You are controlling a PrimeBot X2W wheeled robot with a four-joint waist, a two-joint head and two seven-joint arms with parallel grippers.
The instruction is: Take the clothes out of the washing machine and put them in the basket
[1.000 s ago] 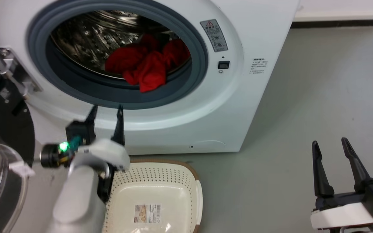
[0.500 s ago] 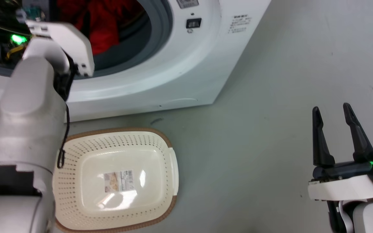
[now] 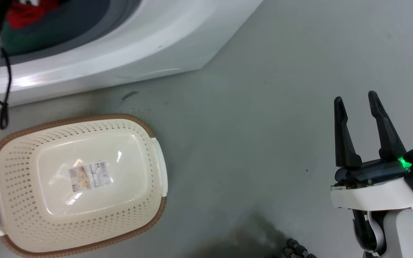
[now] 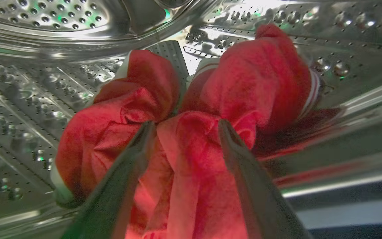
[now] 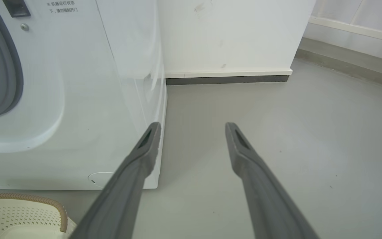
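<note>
2 spread fingers [image 4: 124, 172] of the left hand [image 4: 186, 124] straddle the red clothes [image 4: 260, 83].

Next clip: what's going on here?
The robot is unloading the washing machine. Its left gripper is inside the steel drum, fingers open on either side of a fold of the bunched red clothes, not closed on it. The basket sits on the floor in front of the machine and holds no clothes yet. The right gripper hangs open above the floor, off to the side.
</note>
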